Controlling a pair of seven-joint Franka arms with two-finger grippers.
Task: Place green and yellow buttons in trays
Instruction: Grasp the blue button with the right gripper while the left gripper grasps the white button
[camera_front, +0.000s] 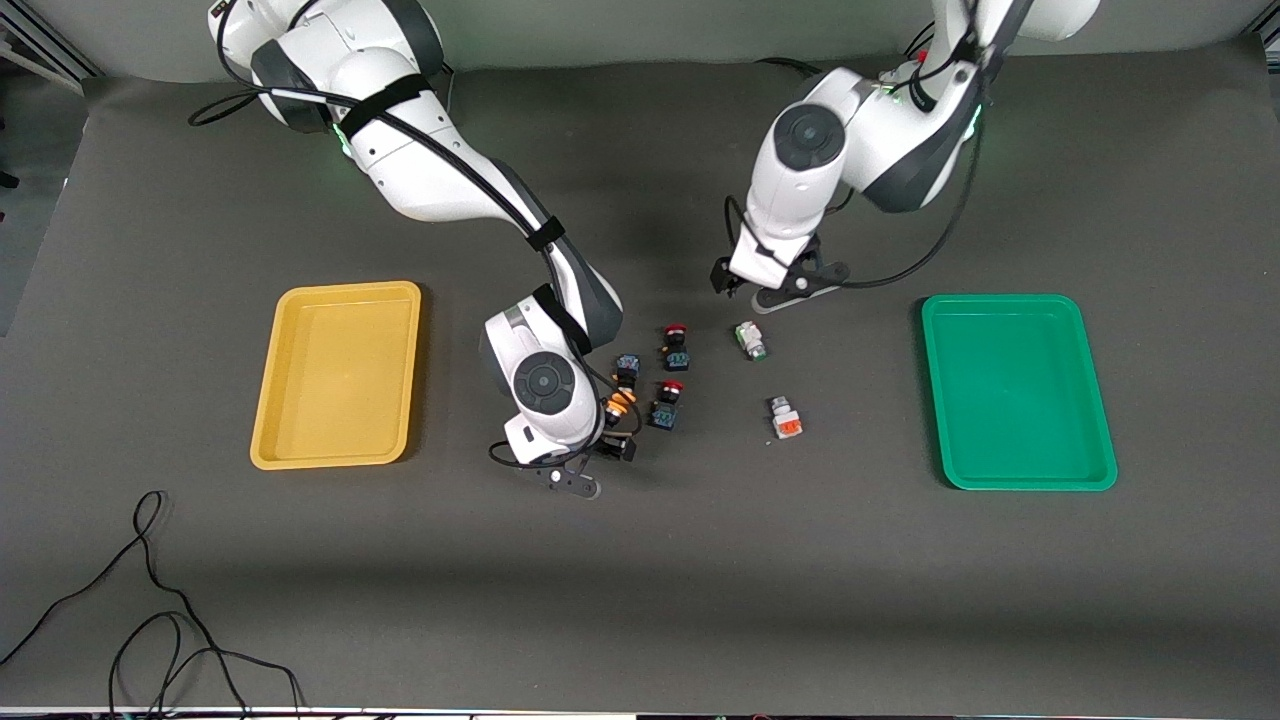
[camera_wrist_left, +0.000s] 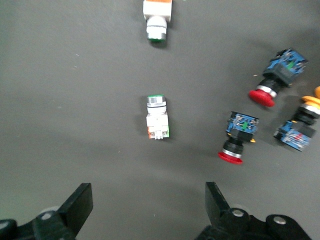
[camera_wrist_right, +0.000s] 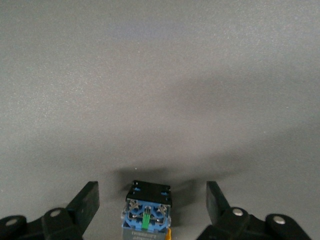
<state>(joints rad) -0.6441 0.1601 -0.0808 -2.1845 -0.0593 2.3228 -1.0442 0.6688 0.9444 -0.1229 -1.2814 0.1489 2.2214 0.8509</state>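
Trays number two in the front view: a shallow yellow plastic tray (camera_front: 337, 375) toward the right arm's end and a green plastic tray (camera_front: 1017, 392) toward the left arm's. Six switches lie between them: two yellow-capped blue-bodied buttons (camera_front: 624, 371), two red-capped switches (camera_front: 675, 347), two white-bodied buttons (camera_front: 751, 341).

Left wrist view: the left gripper (camera_wrist_left: 149, 210), fingers wide apart, hangs over a white-bodied button, green tip pointing away.

Right wrist view: the right gripper (camera_wrist_right: 152, 205), fingers apart, straddles one blue-bodied button without touching.
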